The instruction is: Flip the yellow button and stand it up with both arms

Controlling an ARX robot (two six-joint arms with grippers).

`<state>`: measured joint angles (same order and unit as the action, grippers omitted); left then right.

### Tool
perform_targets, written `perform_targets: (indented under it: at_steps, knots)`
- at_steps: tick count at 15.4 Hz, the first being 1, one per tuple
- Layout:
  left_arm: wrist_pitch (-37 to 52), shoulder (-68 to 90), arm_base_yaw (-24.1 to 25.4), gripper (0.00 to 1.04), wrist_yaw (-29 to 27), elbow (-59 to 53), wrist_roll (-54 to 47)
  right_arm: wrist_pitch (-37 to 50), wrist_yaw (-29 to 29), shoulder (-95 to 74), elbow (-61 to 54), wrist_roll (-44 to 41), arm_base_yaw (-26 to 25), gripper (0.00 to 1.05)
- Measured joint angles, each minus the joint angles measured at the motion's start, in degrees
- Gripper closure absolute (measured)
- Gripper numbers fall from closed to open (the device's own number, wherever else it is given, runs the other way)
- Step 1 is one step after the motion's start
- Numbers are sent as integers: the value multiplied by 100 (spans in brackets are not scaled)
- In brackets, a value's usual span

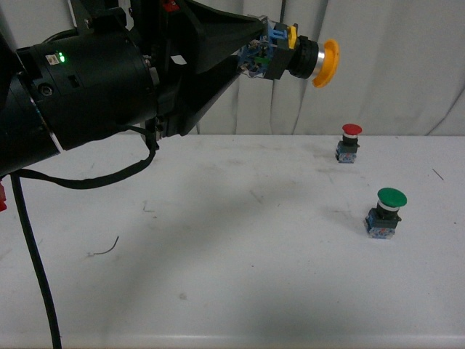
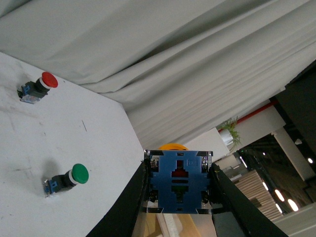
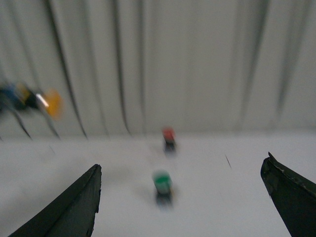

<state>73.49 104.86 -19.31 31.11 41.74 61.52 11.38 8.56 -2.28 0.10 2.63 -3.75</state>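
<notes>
Yellow button (image 1: 305, 58) was up in the air, well above the table (image 1: 218, 291), lying sideways with its cap toward my right side. Left gripper (image 1: 267, 57) was clenched on its blue contact block, fingers (image 2: 228, 197) flanking the base and the cap poking out beyond the tips. Right gripper (image 3: 182, 197) was spread wide, holding nothing, well apart from it; that view was blurred. Risk as I judged it: the grip sat on the block end only, so a sloppy handover could twist or drop it, maybe onto the green button (image 1: 387, 212) or red button (image 1: 350, 142) standing below.
</notes>
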Motion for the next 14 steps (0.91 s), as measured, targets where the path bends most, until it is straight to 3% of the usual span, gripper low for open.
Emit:
perform_targets:
  at_steps: [2, 3, 5, 6, 9, 14]
  knots:
    - [7, 0, 22, 75, 2, 2, -4, 2601, 1331, -1554, 22, 890, -916, 6]
    - [2, -22, 22, 75, 35, 2, -7, 3757, 1491, -2673, 66, 1182, -1047, 6]
    - [4, -63, 39, 75, 20, 4, -15, 5783, 1298, -5031, 846, 1683, -791, 6]
    - [7, -90, 39, 75, 15, 4, -13, 6205, 1193, -5801, 1401, 1921, -603, 6]
    - [7, -114, 94, 75, -2, 52, -2, 6183, 1241, -8583, 3176, 3407, 304, 6]
    - [4, -114, 109, 75, -28, 72, 0, 6269, 1414, -9589, 3906, 4983, 1058, 6]
